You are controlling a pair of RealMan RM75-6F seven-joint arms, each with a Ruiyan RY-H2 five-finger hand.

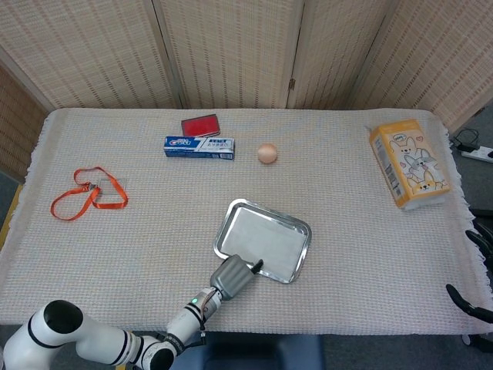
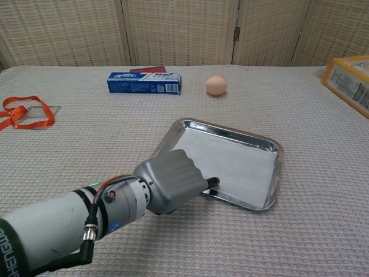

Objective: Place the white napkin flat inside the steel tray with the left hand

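The steel tray (image 1: pixel 305 230) (image 2: pixel 277 151) sits on the cloth near the table's front centre. The white napkin (image 1: pixel 266 240) (image 2: pixel 230 161) lies flat inside it, within the rim. My left hand (image 1: pixel 233 276) (image 2: pixel 173 183) is at the tray's near left corner, fingers curled over the napkin's near corner, which it hides. One dark fingertip (image 2: pixel 213 182) touches the near rim. My right hand (image 1: pixel 468 301) shows only as dark, spread fingers at the far right edge, holding nothing.
A toothpaste box (image 1: pixel 199 147) (image 2: pixel 144 83) and a red case (image 1: pixel 200 124) lie at the back, with an egg (image 1: pixel 266 153) (image 2: pixel 216 84) to their right. An orange strap (image 1: pixel 86 194) (image 2: pixel 23 112) lies at the left, a yellow tissue pack (image 1: pixel 408 163) (image 2: pixel 349 75) at the right.
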